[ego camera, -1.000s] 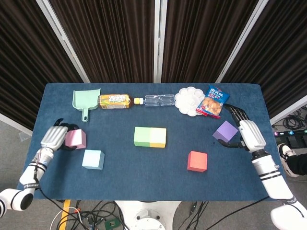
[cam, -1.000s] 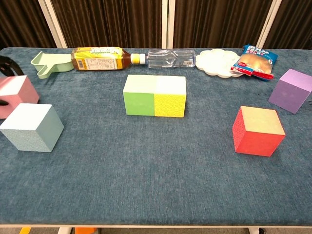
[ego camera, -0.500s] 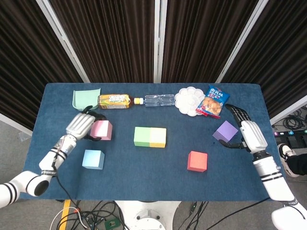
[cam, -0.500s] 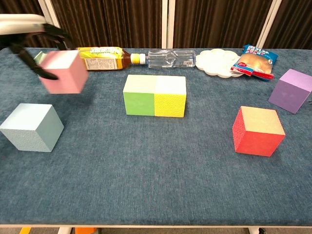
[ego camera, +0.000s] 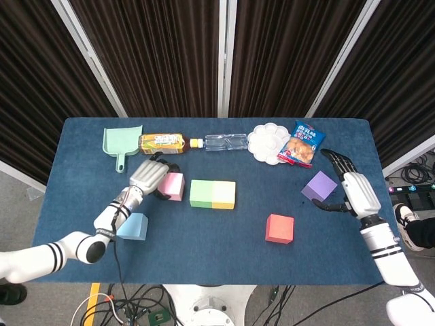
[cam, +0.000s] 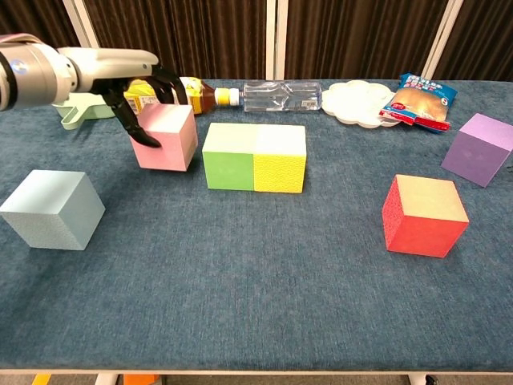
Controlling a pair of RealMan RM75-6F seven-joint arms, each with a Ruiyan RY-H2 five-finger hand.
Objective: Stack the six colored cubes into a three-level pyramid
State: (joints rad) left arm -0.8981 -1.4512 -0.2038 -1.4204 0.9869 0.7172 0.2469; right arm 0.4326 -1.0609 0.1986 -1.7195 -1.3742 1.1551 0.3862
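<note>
1. pink cube (cam: 166,137) held in left hand (ego camera: 148,174), fingers (cam: 127,119) clamped around its left side and top; sits left of centre in chest view, just beside the green cube (cam: 229,156) with a small gap; cannot tell if it touches the desk (cam: 256,305) or is just above it
2. green cube and yellow cube (cam: 280,160) touching side by side, centre of frame, green on the left
3. light blue cube (cam: 52,208) lower left of chest view, alone on the desk, apart from the pink one
4. red cube (cam: 425,214) right of centre, lower; alone
5. purple cube (cam: 479,148) far right edge of chest view; tilted relative to the others
6. right hand (ego camera: 354,190) only in head view, right side of frame, just beside the purple cube; fingers spread apart, holding nothing; cannot tell whether the thumb touches the cube
7. along the top of the desk, left to right: green dustpan (ego camera: 122,142); tea bottle (ego camera: 162,143) lying down; clear bottle (ego camera: 224,142) lying down, cap end meeting the tea bottle's cap; white palette (ego camera: 266,143); snack bag (ego camera: 301,144) overlapping the palette's right edge
8. dark curtains (ego camera: 163,54) behind the desk; cables (ego camera: 143,302) on the floor at bottom of head view
</note>
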